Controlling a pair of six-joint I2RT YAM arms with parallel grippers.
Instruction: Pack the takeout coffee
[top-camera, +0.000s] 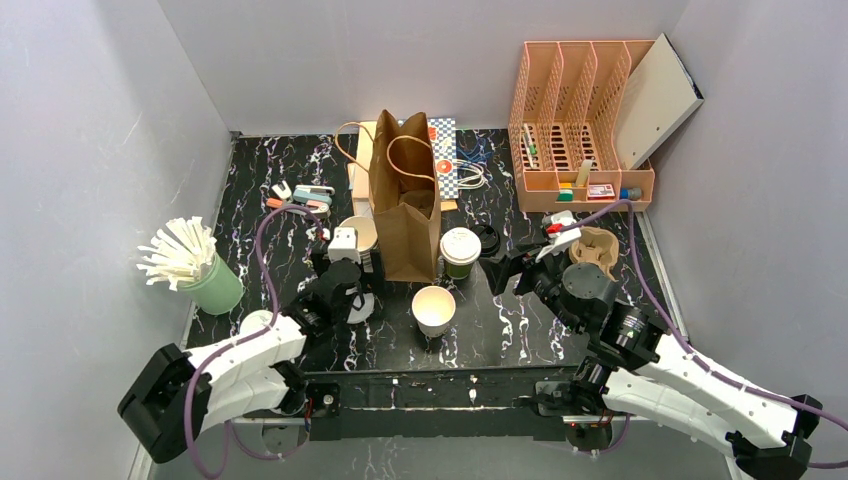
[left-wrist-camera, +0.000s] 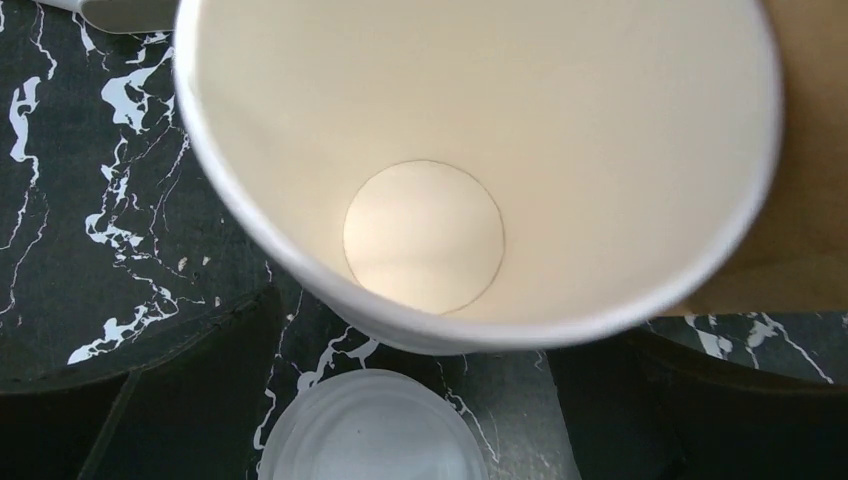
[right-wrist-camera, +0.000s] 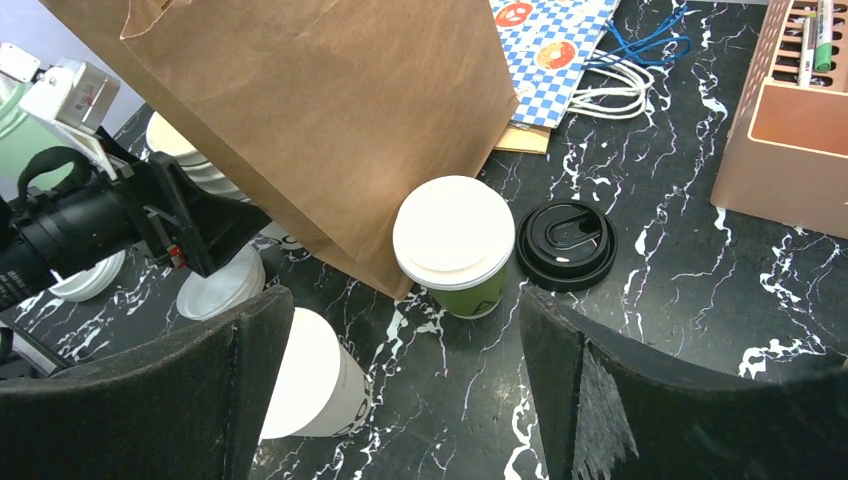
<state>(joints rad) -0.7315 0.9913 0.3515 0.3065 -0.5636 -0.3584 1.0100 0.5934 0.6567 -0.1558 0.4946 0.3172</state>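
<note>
One takeout coffee, a green cup with a white sip lid (top-camera: 460, 250) (right-wrist-camera: 455, 245), stands against the right foot of the brown paper bag (top-camera: 405, 200) (right-wrist-camera: 300, 110). My right gripper (top-camera: 505, 272) (right-wrist-camera: 400, 310) hovers open just near of it and holds nothing. A lidless cream cup (top-camera: 433, 308) (right-wrist-camera: 310, 380) stands by its left finger. My left gripper (top-camera: 352, 280) (left-wrist-camera: 415, 410) is open and empty over a white lid (left-wrist-camera: 372, 425). It looks down into the top cup of the lidless stack (top-camera: 358, 235) (left-wrist-camera: 470, 170) left of the bag.
A loose black lid (top-camera: 487, 238) (right-wrist-camera: 565, 243) lies right of the green cup. Loose white lids (right-wrist-camera: 215, 290) lie near the left arm. A pulp cup carrier (top-camera: 597, 250), a peach organizer (top-camera: 580, 130) and a mint cup of stirrers (top-camera: 200, 265) stand around.
</note>
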